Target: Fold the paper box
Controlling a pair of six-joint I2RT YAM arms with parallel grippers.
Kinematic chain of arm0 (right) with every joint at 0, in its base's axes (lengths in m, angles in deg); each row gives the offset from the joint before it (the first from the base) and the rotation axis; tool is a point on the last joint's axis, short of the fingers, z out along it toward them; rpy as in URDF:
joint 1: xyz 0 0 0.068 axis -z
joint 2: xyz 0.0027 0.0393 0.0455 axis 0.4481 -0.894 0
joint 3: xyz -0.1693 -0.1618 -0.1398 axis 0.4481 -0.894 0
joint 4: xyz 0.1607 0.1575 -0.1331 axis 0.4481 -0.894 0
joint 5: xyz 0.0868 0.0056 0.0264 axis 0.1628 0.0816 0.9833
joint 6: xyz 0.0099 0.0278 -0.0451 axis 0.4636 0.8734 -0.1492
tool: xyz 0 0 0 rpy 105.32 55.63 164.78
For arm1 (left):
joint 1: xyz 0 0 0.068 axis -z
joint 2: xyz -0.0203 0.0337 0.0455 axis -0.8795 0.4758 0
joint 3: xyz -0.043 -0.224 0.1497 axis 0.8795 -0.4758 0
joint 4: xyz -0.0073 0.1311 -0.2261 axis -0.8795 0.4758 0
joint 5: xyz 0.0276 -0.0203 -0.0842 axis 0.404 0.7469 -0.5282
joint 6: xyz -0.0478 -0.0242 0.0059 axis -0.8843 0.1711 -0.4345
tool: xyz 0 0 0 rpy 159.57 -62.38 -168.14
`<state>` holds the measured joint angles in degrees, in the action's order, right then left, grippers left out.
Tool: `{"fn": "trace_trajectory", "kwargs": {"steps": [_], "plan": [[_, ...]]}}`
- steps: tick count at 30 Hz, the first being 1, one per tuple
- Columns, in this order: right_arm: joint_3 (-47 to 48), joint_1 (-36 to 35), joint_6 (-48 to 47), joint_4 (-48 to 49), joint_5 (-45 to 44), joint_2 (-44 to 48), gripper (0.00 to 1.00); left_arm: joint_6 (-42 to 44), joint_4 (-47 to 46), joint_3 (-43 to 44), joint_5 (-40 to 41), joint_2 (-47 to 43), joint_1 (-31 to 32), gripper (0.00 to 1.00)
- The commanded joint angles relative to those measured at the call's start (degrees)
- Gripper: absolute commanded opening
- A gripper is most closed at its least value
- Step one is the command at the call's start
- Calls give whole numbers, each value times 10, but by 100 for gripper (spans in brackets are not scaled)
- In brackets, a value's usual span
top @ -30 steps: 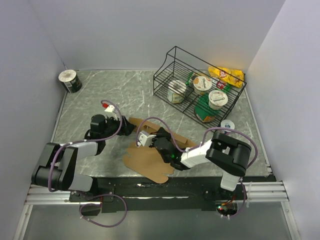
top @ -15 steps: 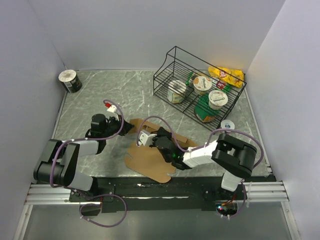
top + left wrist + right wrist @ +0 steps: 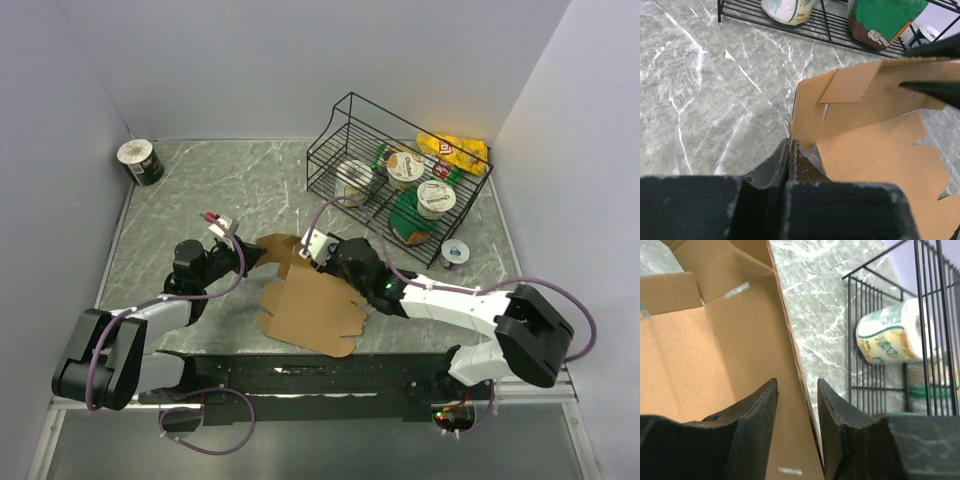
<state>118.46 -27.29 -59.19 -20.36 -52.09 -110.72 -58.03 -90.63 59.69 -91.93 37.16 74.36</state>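
The left tool (image 3: 790,145) was pinched shut on a corner of the plain brown cardboard box (image 3: 875,150) lying just ahead. The right tool (image 3: 796,385) stood half open astride its raised wall; I reckoned it should grip squarely before creasing.

The cardboard box (image 3: 305,318) lies mostly flat on the surface (image 3: 220,190) at the centre of your frame, its back flap raised. Your left hand (image 3: 256,253) meets the flap's left end, your right hand (image 3: 308,258) its right end. A wire basket (image 3: 330,150) stands upper right.
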Motion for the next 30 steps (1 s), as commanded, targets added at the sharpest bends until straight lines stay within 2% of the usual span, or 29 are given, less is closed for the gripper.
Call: {"fn": "trace_trajectory", "kwargs": {"steps": [1,7,17,23,30], "plan": [[27,39,66,-101,102,46,45,14,-39,4,-10,-9,1,1],[18,74,81,-130,137,69,44,17,-37,3,-15,-14,2,1],[16,74,72,-119,75,82,36,15,-29,8,-3,-11,5,1],[10,61,56,-105,46,90,34,19,-18,14,2,-8,10,1],[17,26,27,-101,-6,67,26,19,-10,17,8,-5,13,1]]}}
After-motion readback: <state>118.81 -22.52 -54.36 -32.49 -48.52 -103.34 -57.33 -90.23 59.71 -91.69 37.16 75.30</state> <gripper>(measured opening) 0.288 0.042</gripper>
